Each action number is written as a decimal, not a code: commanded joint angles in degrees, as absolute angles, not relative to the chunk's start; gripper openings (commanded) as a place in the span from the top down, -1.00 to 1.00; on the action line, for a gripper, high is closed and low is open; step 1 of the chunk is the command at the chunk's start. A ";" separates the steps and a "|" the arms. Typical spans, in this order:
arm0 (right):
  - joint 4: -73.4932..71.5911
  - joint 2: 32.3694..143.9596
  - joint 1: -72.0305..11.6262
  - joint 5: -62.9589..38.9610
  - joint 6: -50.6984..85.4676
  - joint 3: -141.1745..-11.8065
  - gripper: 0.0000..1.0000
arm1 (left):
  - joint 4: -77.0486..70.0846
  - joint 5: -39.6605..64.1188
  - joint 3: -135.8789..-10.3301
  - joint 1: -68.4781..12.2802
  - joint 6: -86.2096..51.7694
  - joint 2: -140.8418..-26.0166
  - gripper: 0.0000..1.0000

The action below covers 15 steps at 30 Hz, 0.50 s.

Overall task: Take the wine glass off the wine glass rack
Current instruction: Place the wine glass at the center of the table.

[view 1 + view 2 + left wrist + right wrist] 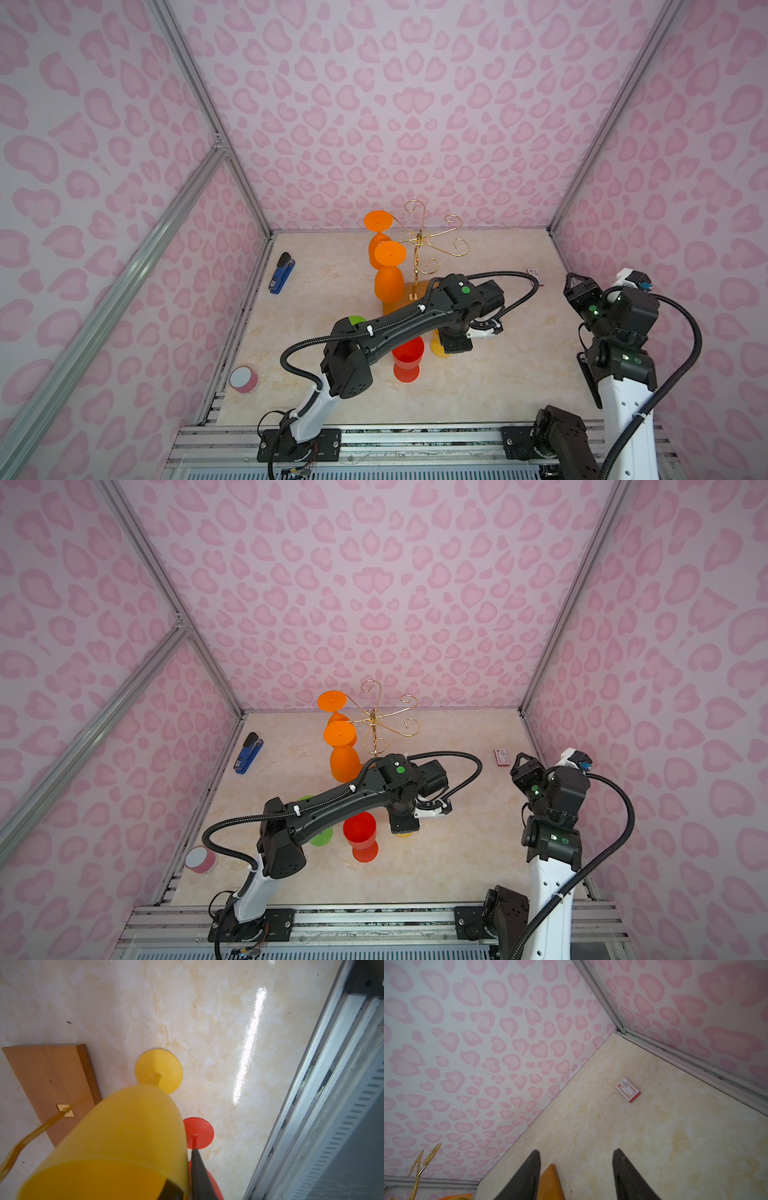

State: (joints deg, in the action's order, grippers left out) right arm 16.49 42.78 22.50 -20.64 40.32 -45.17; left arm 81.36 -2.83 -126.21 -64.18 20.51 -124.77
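Note:
The gold wire wine glass rack [419, 241] stands at the back on a wooden base [52, 1084]. Two orange wine glasses [388, 282] hang upside down from its left arms. A yellow wine glass [124, 1136] stands upright on the table beside the base, with its foot [159, 1070] flat on the marble. My left gripper [185, 1167] straddles its rim, one finger inside the bowl and one outside. How tight the hold is does not show. My right gripper [576, 1153] hovers open at the right, holding nothing.
A red glass [408, 353] and a green glass [322, 837] stand upright near the left arm. A blue stapler [281, 273] lies at the left wall, a pink roll [244, 379] at the front left, and a small red-and-white box [628, 1089] at the right.

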 commanded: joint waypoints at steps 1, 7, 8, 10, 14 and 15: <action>15.03 42.74 22.50 -21.27 40.43 -44.78 -0.13 | 83.10 -2.73 -126.82 -64.08 20.22 -124.85 0.50; 14.77 42.71 22.46 -21.53 40.78 -44.39 -0.13 | 83.72 -3.09 -128.42 -64.07 19.52 -123.42 -0.02; 14.77 42.71 22.50 -21.62 40.86 -44.43 -0.13 | 83.67 -3.02 -128.95 -64.07 19.43 -122.52 -0.07; 14.68 42.79 22.50 -21.86 40.96 -44.54 -0.13 | 83.29 -2.70 -129.84 -64.16 19.42 -120.39 -0.13; 14.20 42.89 22.50 -22.15 41.37 -44.43 -0.13 | 78.70 -0.74 -129.89 -64.33 19.42 -112.74 -0.16; 14.09 42.89 22.49 -22.27 41.47 -44.33 -0.13 | 77.15 -0.33 -129.61 -64.33 19.05 -110.73 -0.16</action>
State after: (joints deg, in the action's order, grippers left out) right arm 15.84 42.81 22.52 -21.67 40.97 -44.62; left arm 81.36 -2.44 -129.47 -64.18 19.53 -119.22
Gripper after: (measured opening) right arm 0.563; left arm 0.577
